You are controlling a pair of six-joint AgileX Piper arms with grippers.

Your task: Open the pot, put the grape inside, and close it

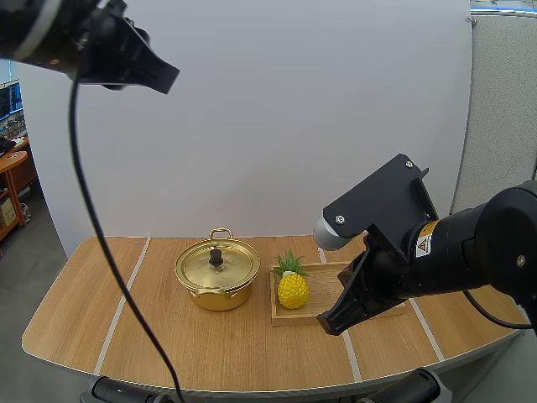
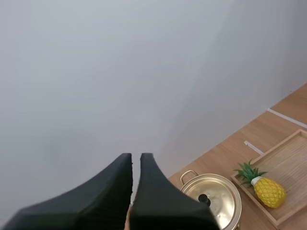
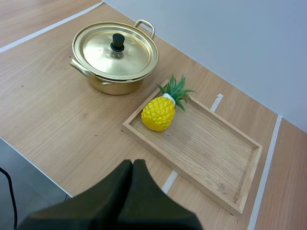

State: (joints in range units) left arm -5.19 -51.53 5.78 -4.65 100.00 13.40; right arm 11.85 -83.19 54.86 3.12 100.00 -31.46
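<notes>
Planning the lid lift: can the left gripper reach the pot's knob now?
Probably yes: the left gripper hangs high and nothing stands over the knob; the pineapple sits aside.

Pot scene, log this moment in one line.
pot: lid on | pineapple: in wooden tray | left gripper: shut, high up | right gripper: shut, near wooden tray

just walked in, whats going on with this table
Nothing is being held. The gold pot sits on the table with its lid on. Beside it, a toy pineapple lies at one end of a wooden tray. The left gripper hangs high above the table and the right gripper hovers near the tray, both with jaws shut.
</notes>
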